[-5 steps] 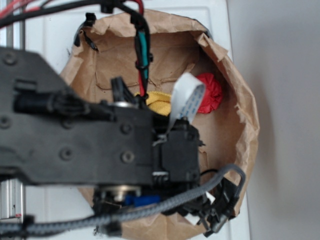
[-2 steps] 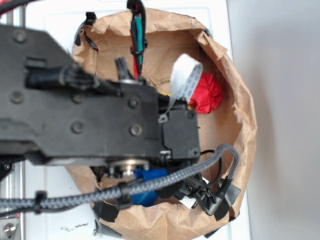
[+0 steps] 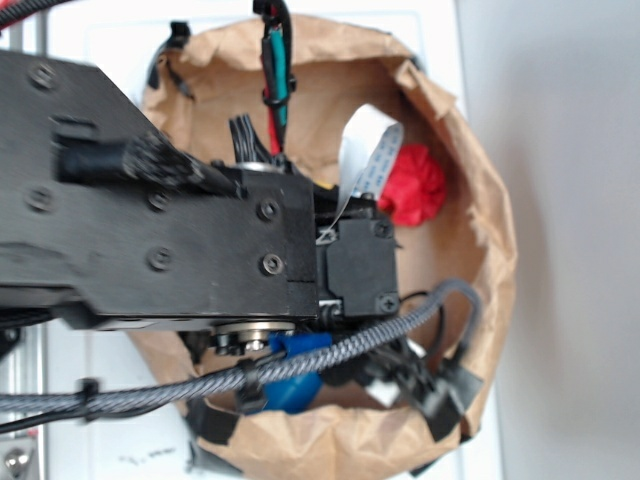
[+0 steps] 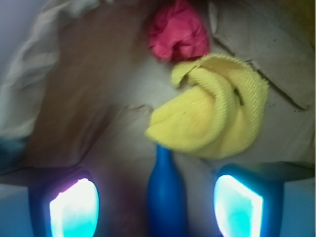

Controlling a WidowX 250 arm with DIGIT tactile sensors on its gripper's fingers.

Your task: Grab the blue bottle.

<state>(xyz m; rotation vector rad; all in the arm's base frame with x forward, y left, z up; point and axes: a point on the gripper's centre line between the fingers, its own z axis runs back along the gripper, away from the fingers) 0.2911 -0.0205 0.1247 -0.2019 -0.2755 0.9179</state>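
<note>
In the wrist view the gripper (image 4: 158, 207) stands wide open, its two glowing fingertips (image 4: 74, 210) set far apart at the lower left and lower right of the frame. It has hold of nothing. The blue bottle (image 4: 166, 195) lies between the fingers, roughly midway, with clear space on both sides, and its narrow neck points away from the camera. The tip of the neck reaches the near edge of a crumpled yellow cloth (image 4: 212, 118), and whether the two touch cannot be told. Beyond the cloth, just past its far edge, sits a crumpled red object (image 4: 178, 30). All of this rests on creased brown paper (image 4: 89, 84).

From the exterior view the black arm (image 3: 150, 240) fills the left and middle of the frame and hides most of the gripper. A patch of the bottle (image 3: 292, 385) shows below the arm, behind a braided grey cable (image 3: 330, 352). The brown paper lines a round container (image 3: 495, 240), and the red object (image 3: 412, 188) lies toward its right wall. A white ribbon cable (image 3: 365, 155) curves up from the arm beside it.
</note>
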